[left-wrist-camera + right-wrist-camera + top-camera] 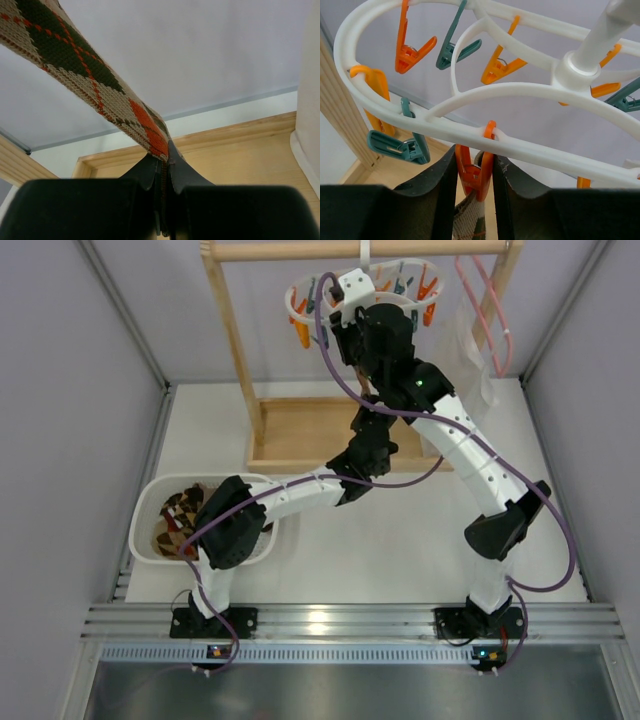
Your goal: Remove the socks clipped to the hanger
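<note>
The white oval hanger (400, 268) hangs from the wooden rail, with orange and teal clothespins round its ring (530, 146). My right gripper (475, 167) is up under the ring, its fingers pressed on both sides of an orange clothespin (476, 181) that holds the top of an argyle sock (469, 220). My left gripper (164, 156) is lower down and shut on the other end of the same tan, brown and orange sock (90, 75), which runs taut up to the left. In the top view both grippers, right (338, 322) and left (368, 428), hide all but a short strip of the sock between them.
A white basin (143, 532) at the left holds several removed socks (180, 515). The wooden rack has a base tray (290, 432) and a left post (232, 340). A pink hanger (487, 310) with a translucent bag (470, 355) hangs at the right.
</note>
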